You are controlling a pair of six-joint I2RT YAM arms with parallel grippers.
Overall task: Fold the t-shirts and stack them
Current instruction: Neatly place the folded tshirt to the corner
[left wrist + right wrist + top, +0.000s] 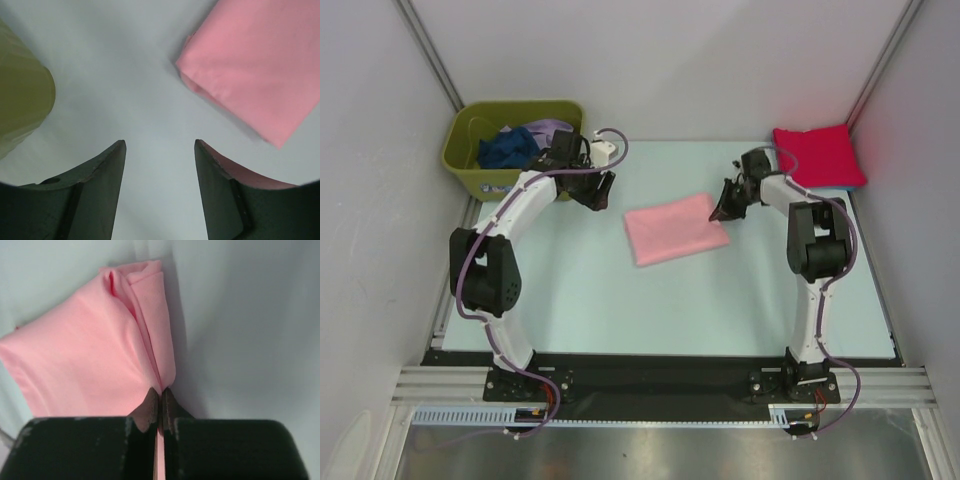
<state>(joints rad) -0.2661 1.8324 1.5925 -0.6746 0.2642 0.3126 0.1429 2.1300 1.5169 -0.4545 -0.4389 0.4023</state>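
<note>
right fingers [149,412] clamped on pink t-shirt [672,228] edge, left fingers [105,170] apart, empty; we lift fast

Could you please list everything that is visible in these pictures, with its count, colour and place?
pink t-shirt: one, light pink, folded, middle of the table
red t-shirt: one, red, folded, far right corner
light blue cloth: one edge, showing under the red t-shirt
bin: one, olive green, far left corner
navy cloth: one, crumpled in the bin
lavender cloth: one, in the bin behind the navy cloth
table: one, pale blue-green
left gripper: open, empty, near the bin
right gripper: shut on the pink t-shirt's edge
</note>
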